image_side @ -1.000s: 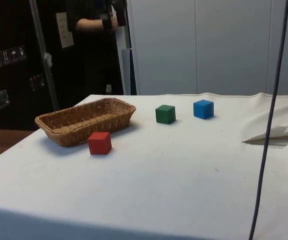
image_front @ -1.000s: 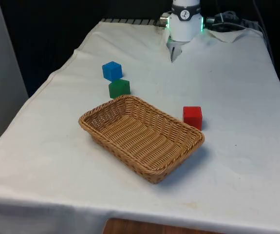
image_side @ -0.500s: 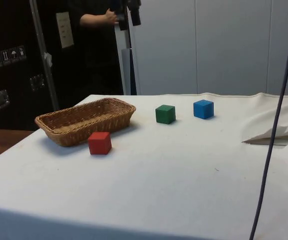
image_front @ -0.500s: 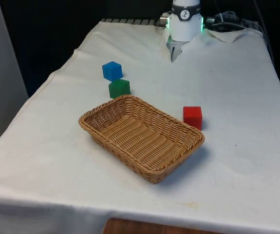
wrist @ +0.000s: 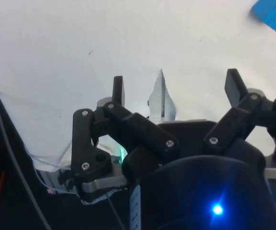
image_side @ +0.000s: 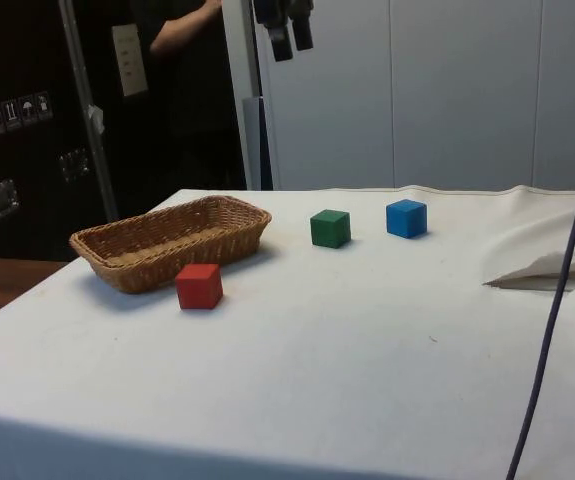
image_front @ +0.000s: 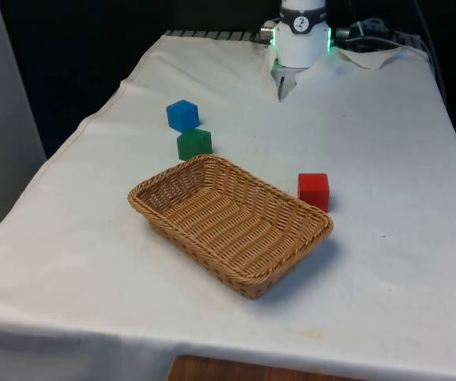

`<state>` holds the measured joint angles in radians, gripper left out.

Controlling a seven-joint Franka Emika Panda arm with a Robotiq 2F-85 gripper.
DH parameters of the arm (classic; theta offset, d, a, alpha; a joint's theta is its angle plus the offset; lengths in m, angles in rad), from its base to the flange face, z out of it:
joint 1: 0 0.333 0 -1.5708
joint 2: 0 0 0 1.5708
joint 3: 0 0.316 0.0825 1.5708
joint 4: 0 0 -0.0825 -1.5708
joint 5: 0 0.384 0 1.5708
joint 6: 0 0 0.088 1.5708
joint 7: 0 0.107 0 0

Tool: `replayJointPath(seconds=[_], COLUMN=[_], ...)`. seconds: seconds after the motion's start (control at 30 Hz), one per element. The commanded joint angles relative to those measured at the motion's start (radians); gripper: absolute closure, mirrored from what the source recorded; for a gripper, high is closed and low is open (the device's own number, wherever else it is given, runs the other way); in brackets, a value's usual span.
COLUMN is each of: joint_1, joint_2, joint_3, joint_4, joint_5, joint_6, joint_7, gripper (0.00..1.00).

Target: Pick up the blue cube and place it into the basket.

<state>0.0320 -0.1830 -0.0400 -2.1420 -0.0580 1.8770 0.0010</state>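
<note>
The blue cube point(image_front: 182, 115) sits on the white cloth towards the front view's left, just beyond a green cube point(image_front: 193, 144). Nearer lies the empty wicker basket point(image_front: 143, 193), set at an angle. From the side, the blue cube point(image_side: 406, 218) stands to the right of the green cube point(image_side: 330, 228) and the basket point(image_side: 117, 262). My gripper point(image_side: 287, 28) hangs high above the table, over bare cloth away from the basket and cubes. In the wrist view the gripper point(wrist: 175, 81) is open with nothing between its fingers, and the blue cube point(wrist: 274, 12) shows far off at a corner.
A red cube point(image_front: 313, 190) rests against the basket's long side on the front view's right. A raised fold of cloth point(image_side: 557, 265) and a hanging cable point(image_side: 567, 250) are at the side view's right. A person's arm point(image_side: 182, 25) shows behind the table.
My gripper has travelled steadily to the side view's right. The person's arm has lifted. The cubes and basket have not moved.
</note>
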Motion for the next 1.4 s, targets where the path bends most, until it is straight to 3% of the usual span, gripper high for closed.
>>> replayJointPath(seconds=[0.0,0.27,0.47,0.53,0.57,0.8,0.83,0.97,1.07,1.33,1.37], joint_1=[-0.001,-0.002,-0.008,-0.005,-0.008,-0.012,-0.008,-0.015,-0.011,-0.021,-0.017], joint_2=[-0.014,-0.057,-0.109,-0.099,-0.114,-0.158,-0.150,-0.173,-0.171,-0.203,-0.193], joint_3=[0.001,0.000,-0.003,-0.003,-0.005,-0.035,-0.034,-0.056,-0.066,-0.117,-0.113], joint_4=[-0.018,-0.084,-0.184,-0.170,-0.195,-0.284,-0.274,-0.321,-0.326,-0.396,-0.382], joint_5=[-0.008,-0.012,-0.031,-0.024,-0.032,-0.038,-0.031,-0.039,-0.035,-0.040,-0.035], joint_6=[0.019,0.052,0.145,0.125,0.154,0.227,0.211,0.262,0.261,0.332,0.314], joint_7=[0.004,0.001,0.006,0.003,0.006,-0.016,-0.015,-0.033,-0.039,-0.087,-0.081], gripper=[0.00,0.00,0.00,0.00,0.00,0.00,0.00,0.00,0.00,0.00,0.00])
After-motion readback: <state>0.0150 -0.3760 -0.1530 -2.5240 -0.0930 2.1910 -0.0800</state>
